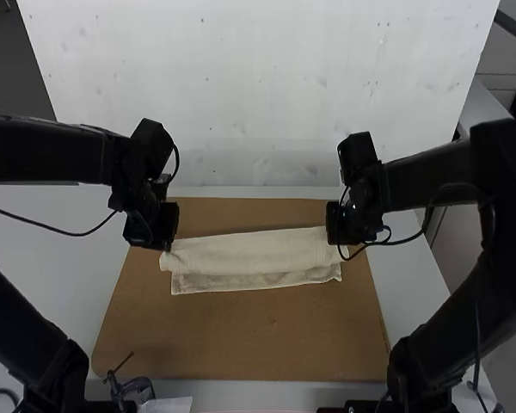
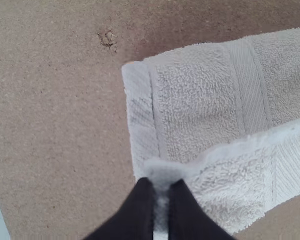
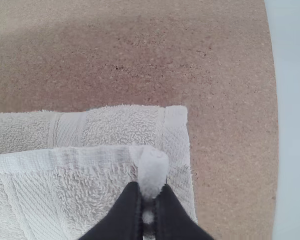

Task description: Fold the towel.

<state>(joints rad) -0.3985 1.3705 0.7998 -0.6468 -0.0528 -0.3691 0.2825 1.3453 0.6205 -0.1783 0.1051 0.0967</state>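
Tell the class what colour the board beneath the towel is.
The board is brown; its colour shows best in the high view.

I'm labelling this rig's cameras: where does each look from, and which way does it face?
High view: above and behind the left arm and right arm, facing forward and down at the towel and board; both arms show.
Left wrist view: on its arm's wrist, looking down at the towel's left end; left gripper shows.
Right wrist view: on its arm's wrist, looking down at the right end; right gripper shows.
All share towel and board.
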